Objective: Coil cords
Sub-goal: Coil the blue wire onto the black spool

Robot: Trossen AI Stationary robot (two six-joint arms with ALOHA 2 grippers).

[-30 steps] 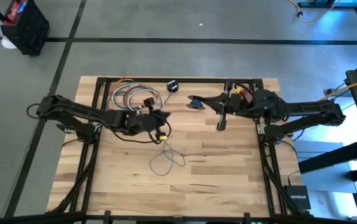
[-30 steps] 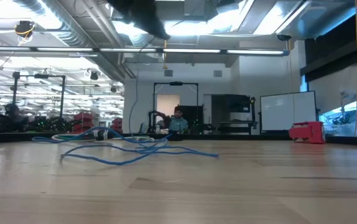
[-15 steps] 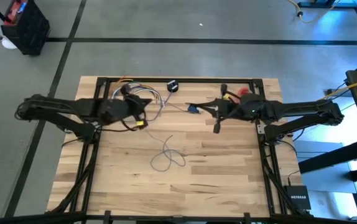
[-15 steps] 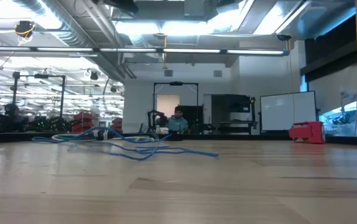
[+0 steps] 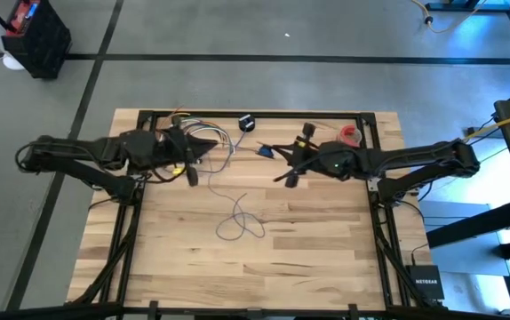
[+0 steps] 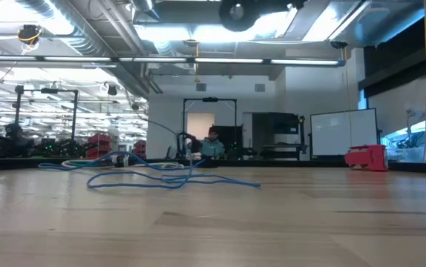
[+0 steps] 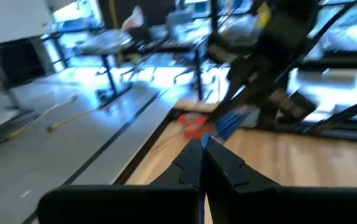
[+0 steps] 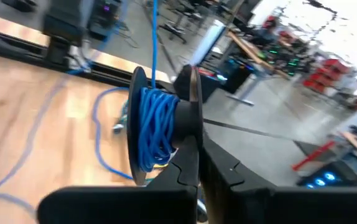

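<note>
We hold black spool [image 8: 166, 127] wound with blue cord [image 8: 152, 124] in pinched right gripper [image 8: 197, 163]. Left gripper [image 7: 201, 151] pinched on cord; loose loops [image 5: 237, 224] trail on table, nearer left arm.

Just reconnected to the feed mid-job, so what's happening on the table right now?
Both arms are raised over the far half of the table, winding the blue cord. The right gripper is shut on a black spool already partly wound with cord. The left gripper is shut on the cord; a thin blue line shows between its fingers. Loose loops still lie mid-table, and a red tape roll sits by the far edge.
</note>
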